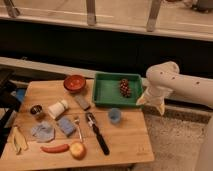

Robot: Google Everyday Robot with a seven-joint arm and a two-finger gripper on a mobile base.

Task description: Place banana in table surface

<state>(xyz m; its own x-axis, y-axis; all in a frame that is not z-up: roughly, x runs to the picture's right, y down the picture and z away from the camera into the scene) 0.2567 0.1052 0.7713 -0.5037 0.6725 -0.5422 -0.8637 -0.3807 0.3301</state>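
- The gripper (pixel 151 106) hangs just beyond the right edge of the desk, beside the right wall of the green tray (pixel 100 98). It is above the floor, not above the wood.
- The gripper is open, and nothing can be seen in it.
- The banana (pixel 19 140) lies flat on the table surface (pixel 127 142), close to the left edge and near the front-left corner. It is well apart from the gripper.
- The tray sits at the far right corner of the desk, with a dark bunch of grapes (pixel 124 87) inside it.
- A red bowl (pixel 75 82) stands at the far edge, just left of the tray.
- A small blue cup (pixel 114 116) stands in front of the tray, toward the right edge.
- Along the front edge you see a red pepper (pixel 55 148) and, just beside it, a round yellow-red fruit (pixel 77 150).
- A black-handled tool (pixel 97 132) lies near the middle of the desk, with a fork (pixel 78 129) to its left.
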